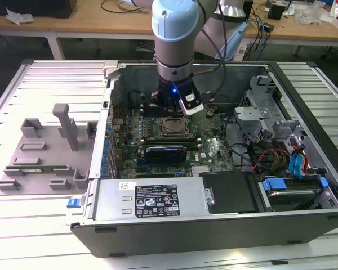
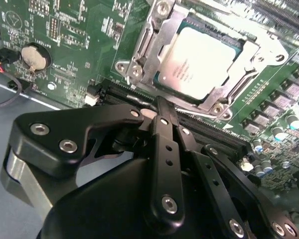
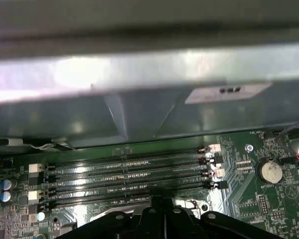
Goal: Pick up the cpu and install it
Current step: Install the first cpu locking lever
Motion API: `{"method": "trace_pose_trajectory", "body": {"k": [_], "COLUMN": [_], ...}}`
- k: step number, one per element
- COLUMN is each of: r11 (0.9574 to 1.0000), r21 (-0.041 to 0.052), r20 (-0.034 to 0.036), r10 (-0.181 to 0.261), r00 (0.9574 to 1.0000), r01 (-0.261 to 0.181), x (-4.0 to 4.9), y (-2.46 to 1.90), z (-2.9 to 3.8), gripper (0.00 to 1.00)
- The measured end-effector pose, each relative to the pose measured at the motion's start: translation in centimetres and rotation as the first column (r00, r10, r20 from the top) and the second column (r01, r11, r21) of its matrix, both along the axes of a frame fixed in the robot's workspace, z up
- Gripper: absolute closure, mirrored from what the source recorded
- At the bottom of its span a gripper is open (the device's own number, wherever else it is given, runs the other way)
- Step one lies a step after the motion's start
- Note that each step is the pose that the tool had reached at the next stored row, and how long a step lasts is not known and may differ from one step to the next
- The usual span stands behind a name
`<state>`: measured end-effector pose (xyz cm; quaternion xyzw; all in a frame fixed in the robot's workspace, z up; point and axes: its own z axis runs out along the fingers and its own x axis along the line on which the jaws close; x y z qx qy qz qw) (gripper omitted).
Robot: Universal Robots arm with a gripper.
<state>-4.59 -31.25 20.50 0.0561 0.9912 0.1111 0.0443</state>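
Observation:
The cpu (image 2: 199,67), a flat square chip with a pale silver top, lies inside the metal-framed socket (image 2: 139,55) on the green motherboard. In the exterior view the socket (image 1: 170,128) sits mid-board inside the open computer case (image 1: 214,225). My gripper (image 2: 162,105) hangs just above the black memory slots beside the socket, apart from the chip. Its black fingers (image 2: 165,149) are pressed together with nothing between them. In the first wrist view the gripper (image 3: 157,201) points at the memory slots (image 3: 129,174), and in the exterior view my gripper (image 1: 179,108) is at the socket's far edge.
A grey fixture tray (image 1: 42,152) with a green memory stick (image 1: 36,167) lies at the exterior view's left. The case's far wall (image 3: 139,99) is close behind the slots. A coin battery (image 2: 34,56), a drive cage (image 1: 259,107) and loose cables (image 1: 270,154) surround the board.

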Motion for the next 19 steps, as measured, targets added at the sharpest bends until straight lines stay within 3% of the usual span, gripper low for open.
{"method": "trace_pose_trajectory", "body": {"k": [1, 2, 3, 7, 13, 19], "r11": [1.0000, 0.9999, 0.9996, 0.9983, 0.9982, 0.9966], "r21": [-0.0037, -0.0121, -0.0285, -0.0588, -0.0599, -0.0601], "r20": [0.0000, -0.0001, 0.0001, 0.0000, 0.0012, 0.0010], "r10": [0.000, 0.000, 0.000, -0.001, -0.007, -0.056], "r00": [1.0000, 1.0000, 1.0000, 1.0000, 1.0000, 0.9984], "r01": [0.000, 0.000, 0.000, 0.001, 0.007, 0.056], "x": [0.00, 0.00, 0.00, 0.00, -0.04, -0.04], "y": [0.18, 0.41, 0.62, 1.26, 1.30, 1.38], "z": [0.04, 0.06, 0.06, 0.06, 0.54, 0.55], "gripper": [0.89, 0.89, 0.89, 0.89, 0.89, 0.89]}}
